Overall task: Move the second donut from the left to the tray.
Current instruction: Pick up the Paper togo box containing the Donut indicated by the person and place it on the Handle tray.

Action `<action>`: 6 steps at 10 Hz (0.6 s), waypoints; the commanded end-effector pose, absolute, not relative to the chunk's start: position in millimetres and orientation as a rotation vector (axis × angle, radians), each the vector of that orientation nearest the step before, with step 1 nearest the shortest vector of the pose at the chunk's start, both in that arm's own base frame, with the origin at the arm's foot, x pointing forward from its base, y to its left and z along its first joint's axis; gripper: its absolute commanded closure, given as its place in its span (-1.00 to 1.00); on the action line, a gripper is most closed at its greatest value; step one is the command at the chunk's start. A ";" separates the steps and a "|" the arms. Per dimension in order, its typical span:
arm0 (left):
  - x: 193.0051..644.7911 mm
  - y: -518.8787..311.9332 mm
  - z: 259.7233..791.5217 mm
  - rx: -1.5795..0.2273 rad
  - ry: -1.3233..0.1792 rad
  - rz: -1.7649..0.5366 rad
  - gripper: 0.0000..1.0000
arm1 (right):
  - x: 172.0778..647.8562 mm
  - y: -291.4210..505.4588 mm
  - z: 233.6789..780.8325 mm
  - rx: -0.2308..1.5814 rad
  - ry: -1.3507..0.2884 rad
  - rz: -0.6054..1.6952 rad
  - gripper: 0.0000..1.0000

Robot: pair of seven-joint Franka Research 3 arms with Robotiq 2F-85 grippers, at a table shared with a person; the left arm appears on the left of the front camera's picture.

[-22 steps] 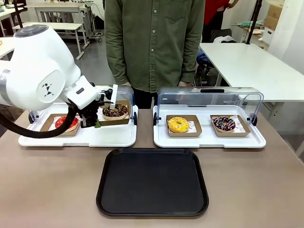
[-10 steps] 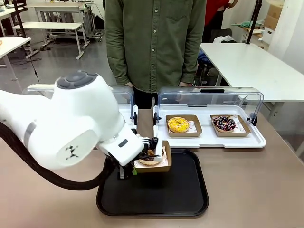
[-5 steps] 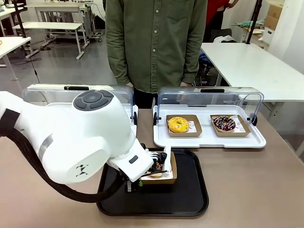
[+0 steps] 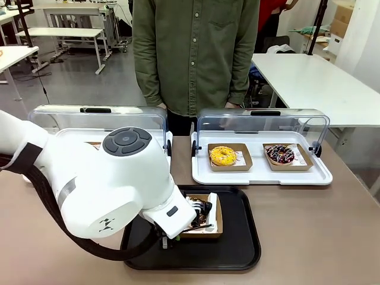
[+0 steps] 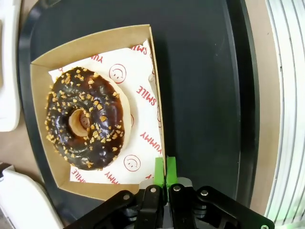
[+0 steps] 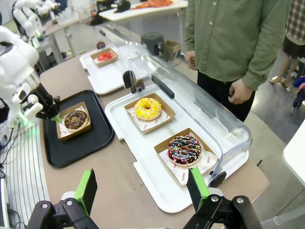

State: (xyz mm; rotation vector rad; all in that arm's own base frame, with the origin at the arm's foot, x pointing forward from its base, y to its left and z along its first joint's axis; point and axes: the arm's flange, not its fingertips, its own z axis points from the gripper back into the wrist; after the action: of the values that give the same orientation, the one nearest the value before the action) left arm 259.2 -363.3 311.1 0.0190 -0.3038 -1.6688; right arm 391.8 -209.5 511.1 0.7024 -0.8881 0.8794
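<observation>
The second donut from the left [image 5: 86, 125], dark chocolate glaze with brownish-orange crumbs, lies in a shallow cardboard box [image 5: 157, 71] lined with white printed paper. My left gripper [image 5: 165, 168] is shut on one side wall of that box, green pads pinching the cardboard. The box is low over the middle of the black tray [image 5: 205, 71]; whether it touches I cannot tell. From the front, the donut [image 4: 202, 209] sits over the tray [image 4: 237, 243], with the left arm covering the tray's left part. My right gripper [image 6: 143, 188] is open, high above the table's right end, and its view shows the donut [image 6: 75, 119] and the left gripper [image 6: 52, 114].
Two white display trays with raised clear lids stand behind the black tray. The right one [image 4: 261, 175] holds a yellow donut [image 4: 222, 155] and a sprinkled donut [image 4: 279, 154]. A red donut [image 6: 106, 56] is on the left one. A person [image 4: 193, 53] stands at the far edge.
My left arm has carried the boxed donut from the left display tray rightward and down to the black tray. In the last half second it sank a little lower.
</observation>
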 end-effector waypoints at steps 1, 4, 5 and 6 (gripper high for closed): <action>253.5 -362.1 306.4 0.039 -0.304 -1.658 0.97 | 391.2 -206.1 512.5 0.709 -0.917 0.879 -1.00; 253.4 -361.8 308.1 0.043 -0.294 -1.667 -0.16 | 391.2 -206.1 512.5 0.709 -0.917 0.879 -1.00; 253.5 -362.2 309.9 0.040 -0.288 -1.669 -1.00 | 391.2 -206.1 512.5 0.709 -0.917 0.879 -1.00; 255.1 -361.0 318.2 0.042 -0.282 -1.669 -0.24 | 391.2 -206.1 512.5 0.709 -0.917 0.879 -1.00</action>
State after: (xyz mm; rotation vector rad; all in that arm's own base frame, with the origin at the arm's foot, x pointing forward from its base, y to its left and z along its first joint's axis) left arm 258.6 -364.0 311.0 0.0237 -0.2974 -1.6743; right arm 391.8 -209.5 511.1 0.7025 -0.8880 0.8795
